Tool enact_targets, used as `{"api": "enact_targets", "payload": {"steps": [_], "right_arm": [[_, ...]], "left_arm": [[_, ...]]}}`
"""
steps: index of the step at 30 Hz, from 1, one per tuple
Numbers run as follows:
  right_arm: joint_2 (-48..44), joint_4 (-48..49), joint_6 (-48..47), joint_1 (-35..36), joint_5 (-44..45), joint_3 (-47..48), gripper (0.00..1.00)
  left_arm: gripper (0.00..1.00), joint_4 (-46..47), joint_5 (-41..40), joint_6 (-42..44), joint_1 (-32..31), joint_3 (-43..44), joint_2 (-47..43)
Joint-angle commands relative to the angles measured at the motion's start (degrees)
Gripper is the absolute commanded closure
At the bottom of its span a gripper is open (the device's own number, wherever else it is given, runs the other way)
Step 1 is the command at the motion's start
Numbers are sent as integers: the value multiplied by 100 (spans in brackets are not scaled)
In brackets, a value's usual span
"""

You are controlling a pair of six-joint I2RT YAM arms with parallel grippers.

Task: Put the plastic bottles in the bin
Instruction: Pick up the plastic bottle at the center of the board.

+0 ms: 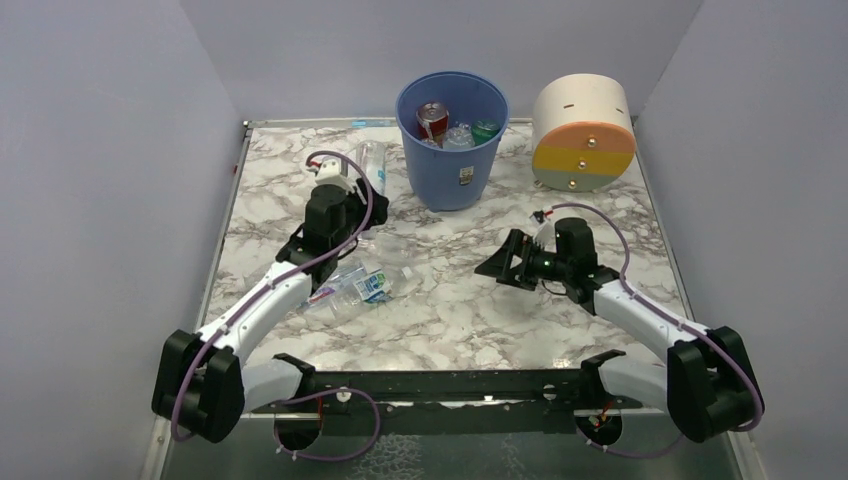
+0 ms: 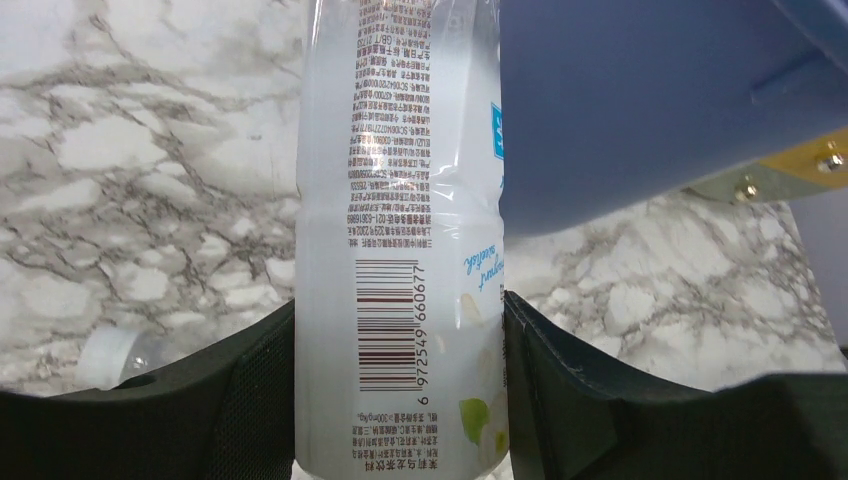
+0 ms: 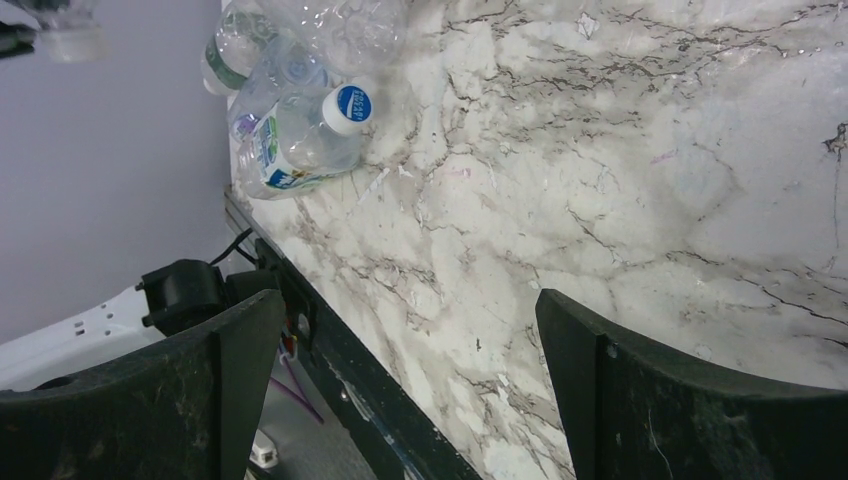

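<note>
One bottle (image 2: 400,250) clamped in left jaws, barcode (image 2: 392,325) 6 972549 660677

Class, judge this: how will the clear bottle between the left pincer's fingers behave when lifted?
Probably light: the bottle looks see-through and empty. Its glossy surface may slip in the left pincer. Being round, it would likely roll if dropped on the table.
</note>
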Motion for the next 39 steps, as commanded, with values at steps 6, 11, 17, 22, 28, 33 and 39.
{"api": "enact_targets", "payload": {"steps": [6,11,17,22,28,33,39], "right_arm": [[291,212,-176,28,-120,264,0],[563,381,-180,23,-211,271,1],[1067,604,-151,29,-540,451,0],[1510,572,-172,63,-840,815,0],[1780,537,-170,137,-999,1146,0],[2003,301,-445,228,-1049,1381,1],[2077,-119,-596,231,-783,1642,0]], "left_arm": [[40,-508,1253,-567,22,-956,-1269],[40,-593,1833,-770,-2,-1168,-1548],[40,-676,2187,-840,-9,-1340,-1739],[40,-729,2342,-748,-16,-1346,-1764],[39,-786,2527,-689,-14,-1336,-1854],[39,-892,2882,-607,-12,-1282,-1731],[39,-979,3003,-671,-9,-1359,-1923]]}}
